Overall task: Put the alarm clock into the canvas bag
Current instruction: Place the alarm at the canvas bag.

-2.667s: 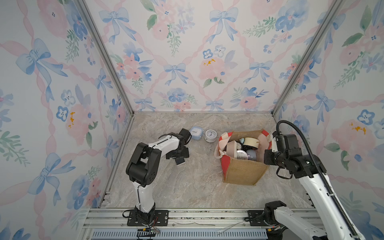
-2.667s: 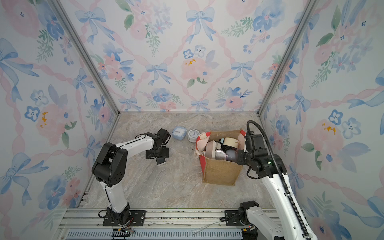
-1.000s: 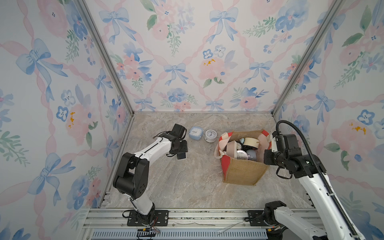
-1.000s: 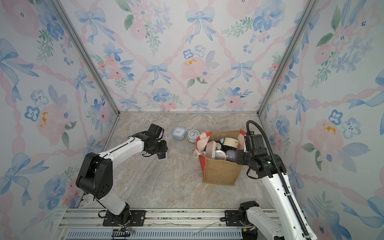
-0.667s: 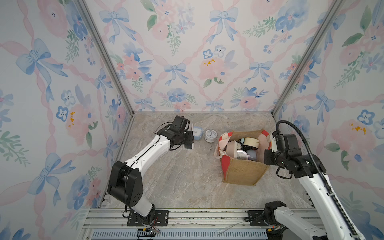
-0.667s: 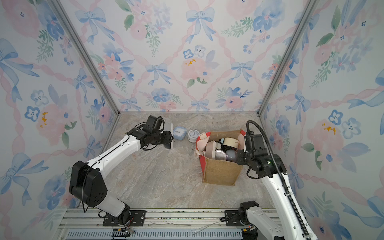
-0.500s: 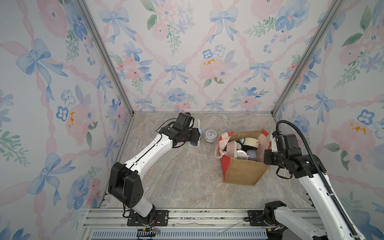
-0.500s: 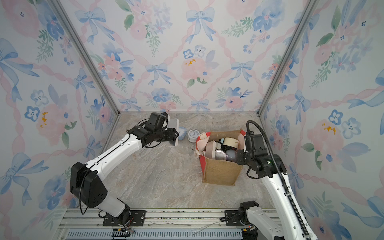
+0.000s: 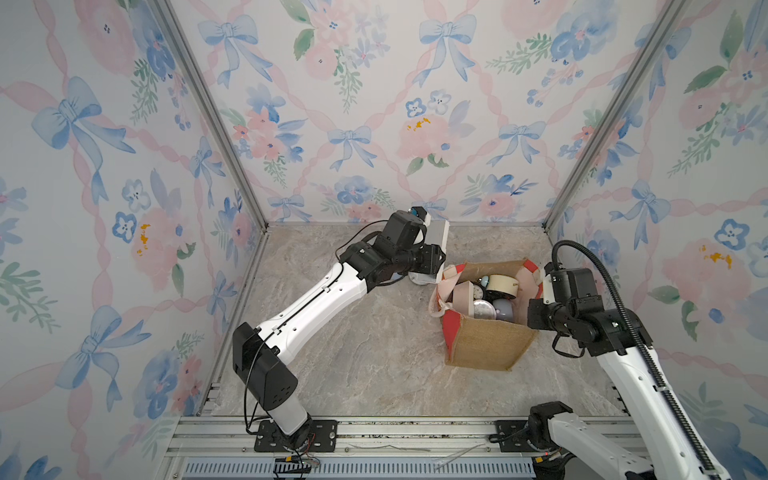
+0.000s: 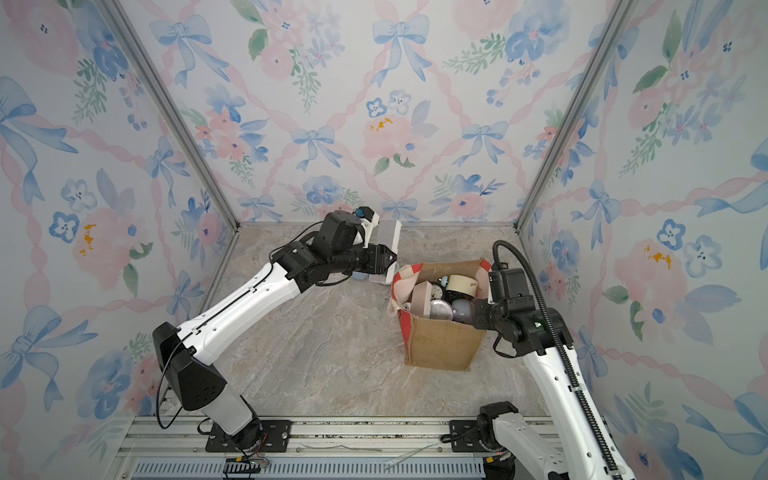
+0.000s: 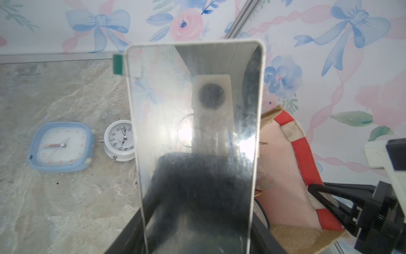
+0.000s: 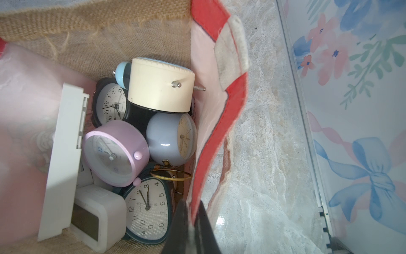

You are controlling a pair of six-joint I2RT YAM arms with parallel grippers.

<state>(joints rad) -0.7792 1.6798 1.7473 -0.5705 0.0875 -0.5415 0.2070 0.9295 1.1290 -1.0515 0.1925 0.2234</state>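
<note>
The canvas bag [image 9: 484, 345], standing on the surface [image 9: 353, 332] with a heap of clocks [image 12: 114, 151] inside, has its red rim pinched by the right tool [image 12: 193, 222], while the left tool [image 9: 432, 257] clamps the mirror-faced alarm clock [image 9: 439, 235] aloft just outside its mouth.

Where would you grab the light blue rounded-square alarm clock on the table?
Probably grip the light blue rounded-square alarm clock from above, jaws on the two sides not facing the small white round clock: it seems to lie face up, with that neighbour close beside it.
</note>
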